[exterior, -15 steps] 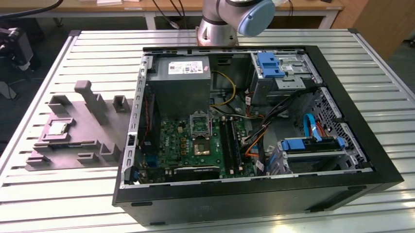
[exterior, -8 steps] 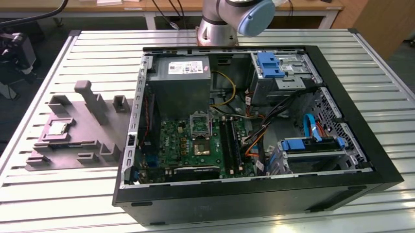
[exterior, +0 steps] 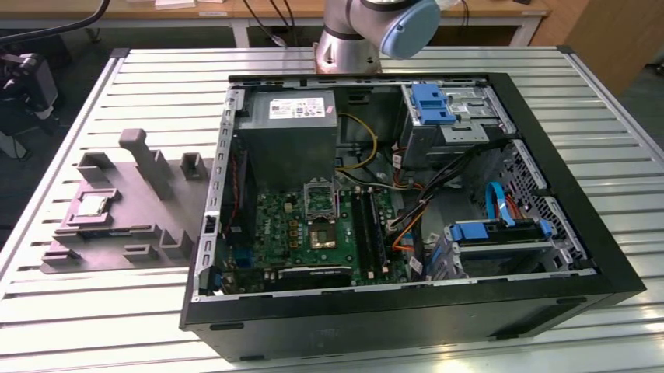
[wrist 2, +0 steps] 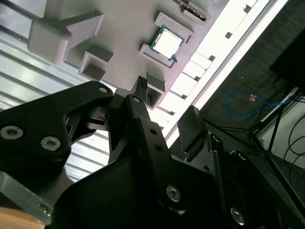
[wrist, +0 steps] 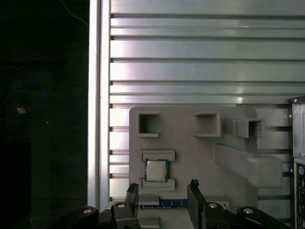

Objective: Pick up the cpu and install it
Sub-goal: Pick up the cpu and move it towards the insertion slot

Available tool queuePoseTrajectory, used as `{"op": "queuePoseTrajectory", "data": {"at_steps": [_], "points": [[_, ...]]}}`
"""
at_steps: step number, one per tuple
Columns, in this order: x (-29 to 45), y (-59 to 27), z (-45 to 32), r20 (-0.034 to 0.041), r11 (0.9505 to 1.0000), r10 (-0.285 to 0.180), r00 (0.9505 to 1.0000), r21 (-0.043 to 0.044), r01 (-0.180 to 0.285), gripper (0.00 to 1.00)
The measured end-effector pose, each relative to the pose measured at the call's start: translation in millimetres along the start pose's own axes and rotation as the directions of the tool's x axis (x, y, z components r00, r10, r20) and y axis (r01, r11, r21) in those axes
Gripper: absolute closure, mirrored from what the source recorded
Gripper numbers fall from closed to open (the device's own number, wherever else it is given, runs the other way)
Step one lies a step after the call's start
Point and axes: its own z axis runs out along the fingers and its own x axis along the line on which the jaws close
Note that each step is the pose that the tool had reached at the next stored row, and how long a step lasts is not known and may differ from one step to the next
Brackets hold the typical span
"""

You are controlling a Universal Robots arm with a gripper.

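Silvery-beige metal lid, dark greenish rim: cpu [wrist: 156, 170], small thin flat square. Lies flat in pocket between two raised lips of matte grey plastic fixture plate [exterior: 124, 221], moulded with blocky posts and recesses. In exterior view, plate rests on ribbed aluminium table [exterior: 155, 70], at 9 o'clock of open black computer case [exterior: 415, 318]. Gripper [wrist: 162, 187]: black, jaws spread, nothing between them, clear of cpu.

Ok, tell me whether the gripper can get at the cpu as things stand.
Probably yes. The cpu lies face up in its seat on the grey fixture with nothing over it, and the gripper hangs close by, jaws open and empty.
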Motion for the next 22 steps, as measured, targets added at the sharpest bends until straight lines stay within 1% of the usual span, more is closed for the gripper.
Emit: {"op": "queuePoseTrajectory", "data": {"at_steps": [17, 22], "points": [[1.3, -2.4, 12.6, -0.0003, 1.0, 0.0, 1.0, 0.0001, 0.0, 0.47], [1.6, -2.6, 16.8, -0.0026, 1.0, 0.0, 1.0, 0.0002, 0.0, 0.47]]}}
